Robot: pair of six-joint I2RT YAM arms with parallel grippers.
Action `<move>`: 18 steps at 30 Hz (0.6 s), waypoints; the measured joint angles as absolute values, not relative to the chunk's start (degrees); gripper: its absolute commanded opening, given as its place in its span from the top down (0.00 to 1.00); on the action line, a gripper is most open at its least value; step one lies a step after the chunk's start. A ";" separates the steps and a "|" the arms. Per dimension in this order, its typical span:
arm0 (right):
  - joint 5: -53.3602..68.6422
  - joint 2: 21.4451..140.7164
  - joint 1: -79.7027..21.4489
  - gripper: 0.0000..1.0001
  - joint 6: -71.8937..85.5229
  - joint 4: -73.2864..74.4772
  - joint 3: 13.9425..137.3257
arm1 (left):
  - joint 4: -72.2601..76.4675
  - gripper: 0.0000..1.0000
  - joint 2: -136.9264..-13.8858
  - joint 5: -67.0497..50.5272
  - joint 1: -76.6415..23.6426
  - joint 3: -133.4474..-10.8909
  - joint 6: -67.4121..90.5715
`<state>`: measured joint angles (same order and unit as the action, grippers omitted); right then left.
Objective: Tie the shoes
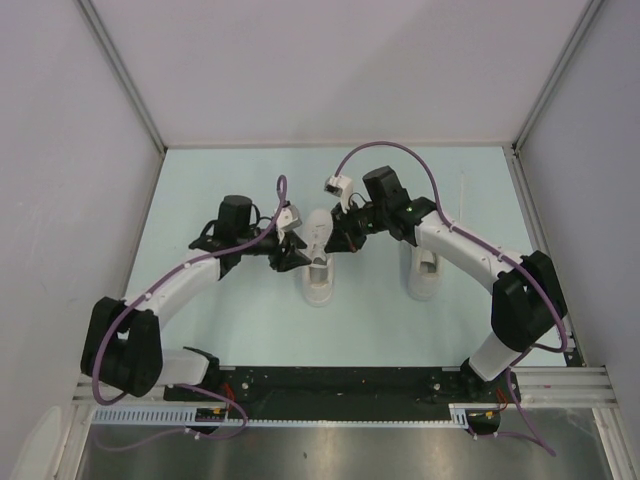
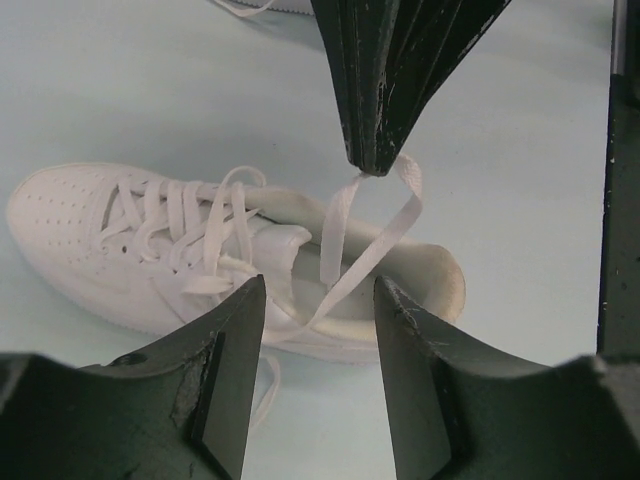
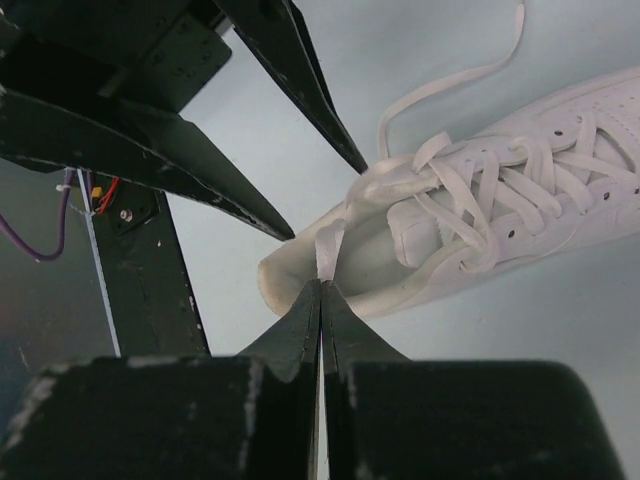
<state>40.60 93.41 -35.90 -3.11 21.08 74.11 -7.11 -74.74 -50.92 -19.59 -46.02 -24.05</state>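
One white shoe (image 1: 320, 282) lies between the arms, seen side-on (image 2: 110, 240) in the left wrist view and also (image 3: 520, 190) in the right wrist view. My right gripper (image 3: 322, 285) is shut on a loop of its lace (image 2: 400, 215) and holds it up over the heel opening. The same gripper (image 1: 338, 240) hangs tip-down (image 2: 372, 165) in the left wrist view. My left gripper (image 2: 320, 288) stands open just beside the shoe, with the lace strands running past its gap and nothing pinched. It sits left of the shoe (image 1: 295, 252). The second shoe (image 1: 422, 272) rests under the right arm.
A loose lace end (image 3: 450, 85) trails over the pale blue tabletop (image 1: 240, 320). White walls close in the back and both sides. A black rail (image 1: 340, 385) runs along the near edge.
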 measured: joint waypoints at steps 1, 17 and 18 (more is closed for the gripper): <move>40.75 93.41 -35.90 1.00 -2.98 21.06 74.11 | -6.87 0.48 -75.42 -50.72 -20.14 -46.19 -24.43; 42.76 93.41 -35.09 0.61 -1.61 20.64 73.82 | -5.39 1.00 -79.66 -49.65 -22.68 -49.43 -28.73; 43.09 93.41 -34.92 0.57 -0.93 20.69 73.80 | -5.72 1.00 -79.37 -49.58 -22.79 -49.43 -29.61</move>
<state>43.09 93.41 -34.92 -0.93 20.69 73.80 -5.72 -79.37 -49.58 -22.79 -49.43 -29.61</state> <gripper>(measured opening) 0.270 0.005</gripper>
